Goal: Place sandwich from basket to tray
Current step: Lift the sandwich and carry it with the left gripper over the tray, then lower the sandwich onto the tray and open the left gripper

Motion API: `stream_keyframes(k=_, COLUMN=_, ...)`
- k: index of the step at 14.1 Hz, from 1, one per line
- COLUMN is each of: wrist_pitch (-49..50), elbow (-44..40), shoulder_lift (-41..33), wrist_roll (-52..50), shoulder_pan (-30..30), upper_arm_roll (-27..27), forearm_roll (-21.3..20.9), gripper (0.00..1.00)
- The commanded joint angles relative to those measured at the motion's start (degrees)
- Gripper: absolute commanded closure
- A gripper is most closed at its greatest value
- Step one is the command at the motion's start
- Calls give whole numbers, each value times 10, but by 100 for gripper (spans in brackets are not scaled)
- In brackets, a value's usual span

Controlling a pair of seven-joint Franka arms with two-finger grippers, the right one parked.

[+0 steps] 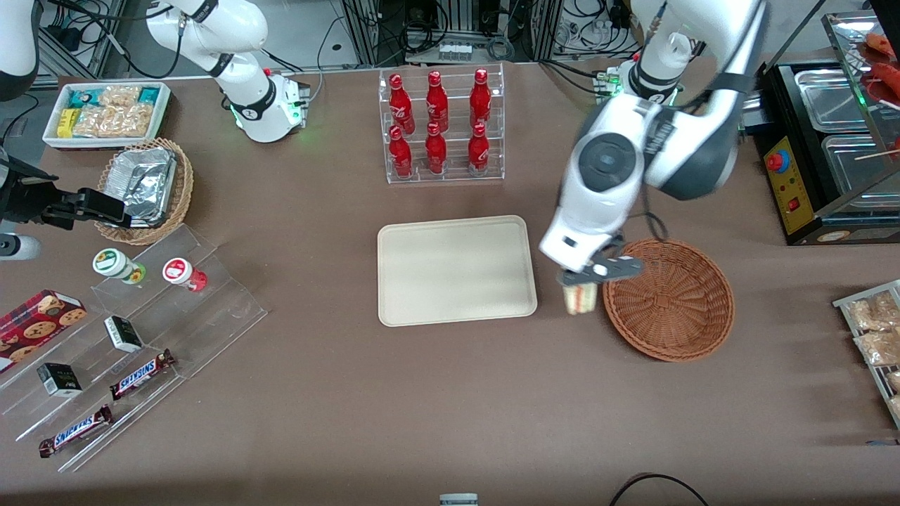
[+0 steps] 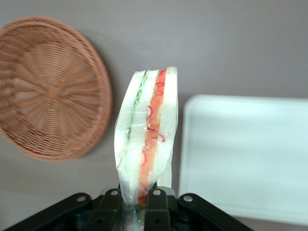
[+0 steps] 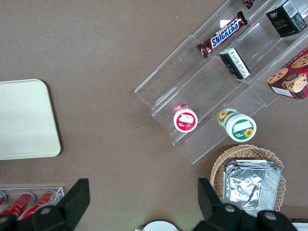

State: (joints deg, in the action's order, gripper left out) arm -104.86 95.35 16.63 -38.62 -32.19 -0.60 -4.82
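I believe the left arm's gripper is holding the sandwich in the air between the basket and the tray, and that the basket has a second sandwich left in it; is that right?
Not quite: the basket holds nothing, as the front view and the left wrist view both show. The rest stands: the gripper holds the sandwich in its jaws, over the brown table between the basket and the tray.

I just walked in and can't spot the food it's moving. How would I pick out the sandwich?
Find the cream tray mid-table and the round reddish-brown wicker basket beside it. Above the gap between them the left arm's gripper is shut on the sandwich: a clear-wrapped white wedge with red and green filling, the only thing off the table.
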Motion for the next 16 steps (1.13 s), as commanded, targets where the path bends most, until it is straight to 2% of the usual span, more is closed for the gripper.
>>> stream_keyframes(k=1, wrist_pitch=5, elbow=-17, shoulder_lift=29, wrist_roll=-16, shoulder_pan=-58, upper_arm_roll=9, forearm_roll=12, gripper=100)
stream_keyframes(k=3, wrist_pitch=-36, elbow=-17, shoulder_lift=46, wrist_roll=-26, shoulder_pan=-82, upper_arm_roll=9, forearm_roll=30, gripper=100)
stream_keyframes(k=7, wrist_pitch=-101, elbow=-17, shoulder_lift=95, wrist_roll=-65, shoulder_pan=-129, upper_arm_roll=9, forearm_roll=35, gripper=100)
stream_keyframes(k=12, wrist_pitch=-154, elbow=-16, shoulder_lift=144, wrist_roll=-100, shoulder_pan=-154, upper_arm_roll=7, forearm_roll=43, gripper=100)
stream_keyframes(k=16, wrist_pitch=-189, elbow=-16, shoulder_lift=176, wrist_roll=-125, shoulder_pan=-171, upper_arm_roll=7, forearm_roll=66, gripper=100)
